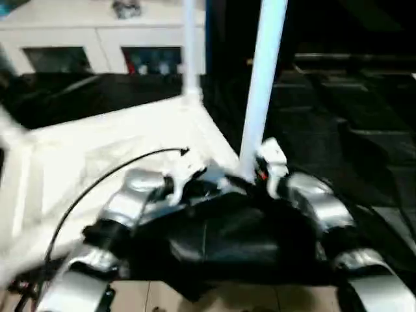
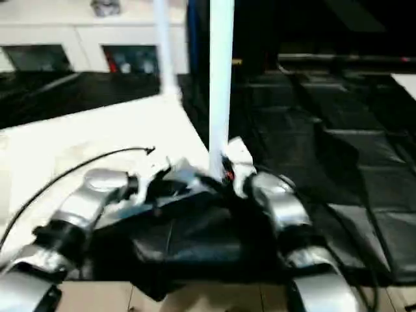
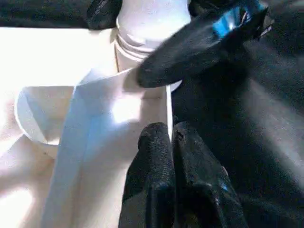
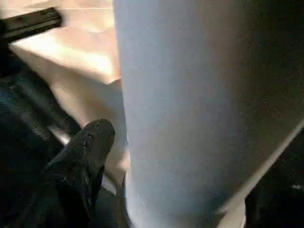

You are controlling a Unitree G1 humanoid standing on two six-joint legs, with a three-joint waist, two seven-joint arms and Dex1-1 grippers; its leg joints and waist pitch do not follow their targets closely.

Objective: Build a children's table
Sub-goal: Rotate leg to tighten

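In the head view we see the white tabletop [image 1: 110, 149] lying upside down across the left and middle of the frame. One white leg [image 1: 263, 78] stands upright in its near corner socket at the centre, and a second leg [image 1: 190, 49] stands at the far corner, upper middle. Our left pincer [image 3: 172, 142] has its fingers together on the tabletop's thin edge wall. Our right pincer [image 4: 142, 156] is at the base of the near leg; one black finger [image 4: 88, 142] lies just beside it, but we cannot tell whether it grips.

My near leg [image 1: 263, 84] cut off at top edge, cabinet [image 1: 97, 42] contents blurred, tabletop [image 1: 97, 156] partly behind my forearms.
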